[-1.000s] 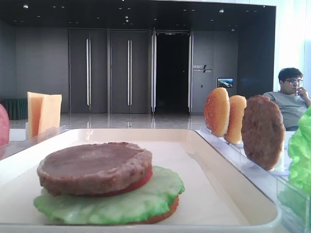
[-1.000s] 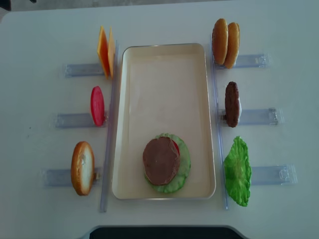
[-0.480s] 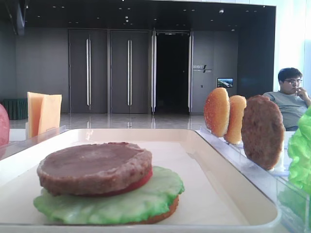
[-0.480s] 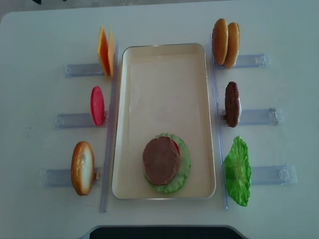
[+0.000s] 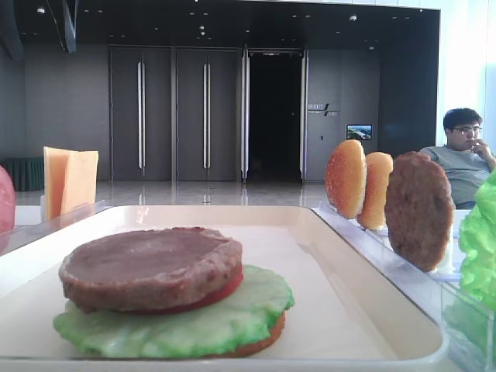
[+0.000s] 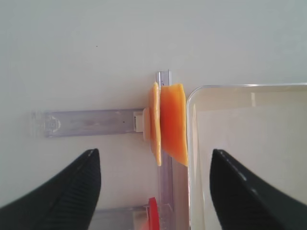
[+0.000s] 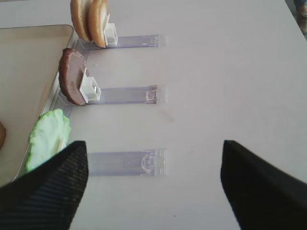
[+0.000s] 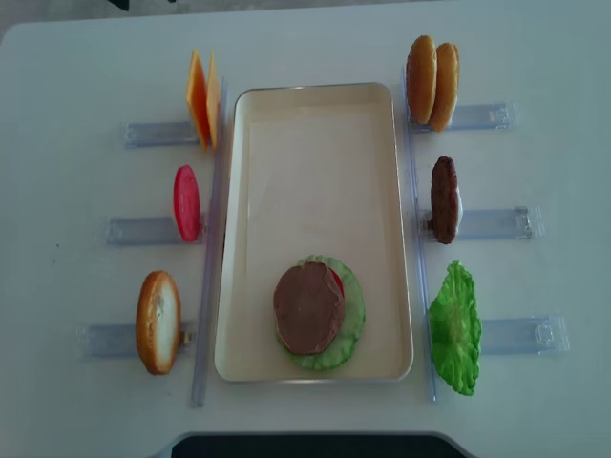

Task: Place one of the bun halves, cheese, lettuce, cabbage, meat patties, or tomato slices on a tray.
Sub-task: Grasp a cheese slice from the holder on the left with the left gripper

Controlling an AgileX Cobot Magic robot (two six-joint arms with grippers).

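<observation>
Low front view: tray [image 5: 341, 256] carries a stack, patty [image 5: 151, 267] over tomato, lettuce and bun; left gripper just in sight at top left, wall sign too small to read. Right wrist view: right gripper [image 7: 153, 184] spread wide, holding nothing, above a clear rack [image 7: 125, 162] beside lettuce [image 7: 47, 138]. Left wrist view: left gripper [image 6: 154, 189] spread wide, empty, over the upright cheese [image 6: 172, 123] just left of the tray rim.

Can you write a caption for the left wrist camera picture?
The left hand hangs open above two upright cheese slices in a clear rack, beside the tray corner.
</observation>
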